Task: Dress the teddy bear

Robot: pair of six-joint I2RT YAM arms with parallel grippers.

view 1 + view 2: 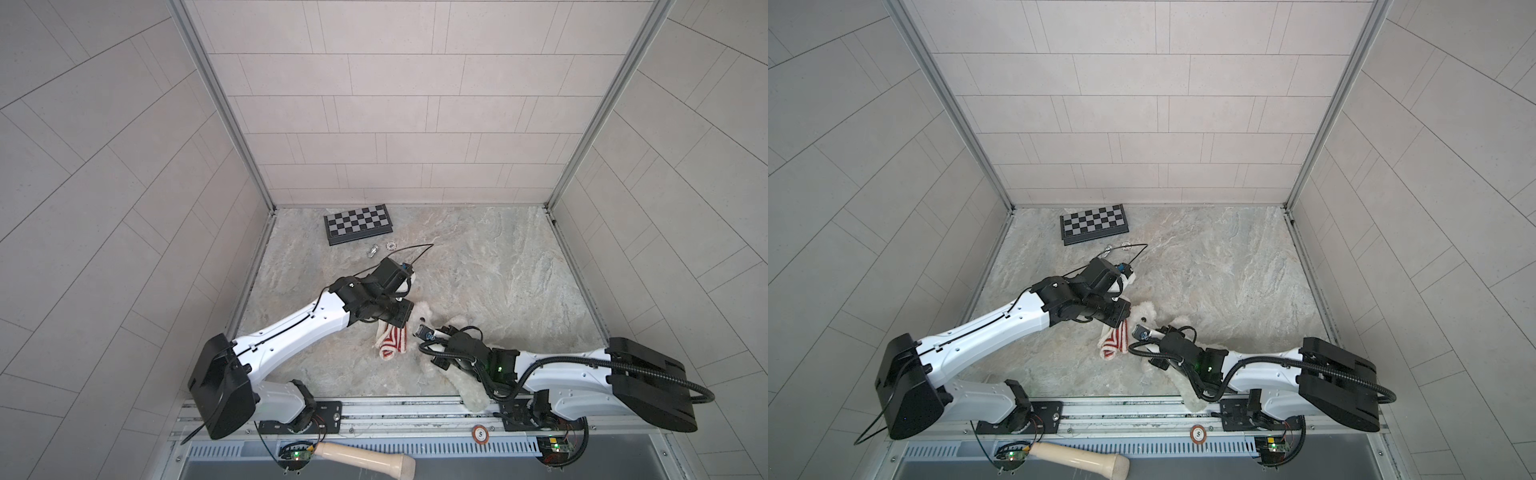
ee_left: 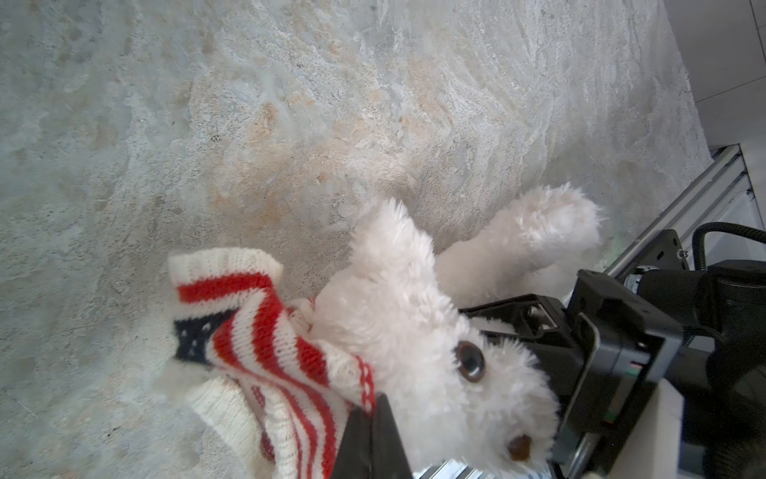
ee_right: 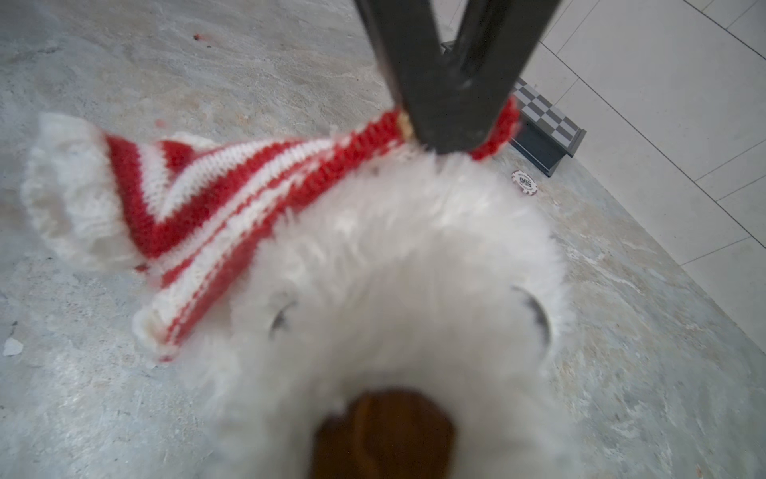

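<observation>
The left pincer (image 2: 375, 414) is pressed together on the red-trimmed hem of the sweater (image 2: 265, 331). It pinches only that edge, so the rest of the knit trails away from its tips onto the bench (image 2: 207, 124). This hold seems meant to keep one lip of the opening raised against the crown of the teddy bear (image 2: 414, 331), whose head sits just beside the pinched hem.

The bear lies on the bench between the two pincers, its face toward the right pincer (image 2: 489, 315) and its body and legs running back under that arm. The right pincer's tips are lost from view by the bear's head, so I cannot tell whether it is spread or gripping. Its place suggests it is there to help the hem be drawn over the head. The sweater is not yet over the head, so the dressing looks barely begun.
</observation>
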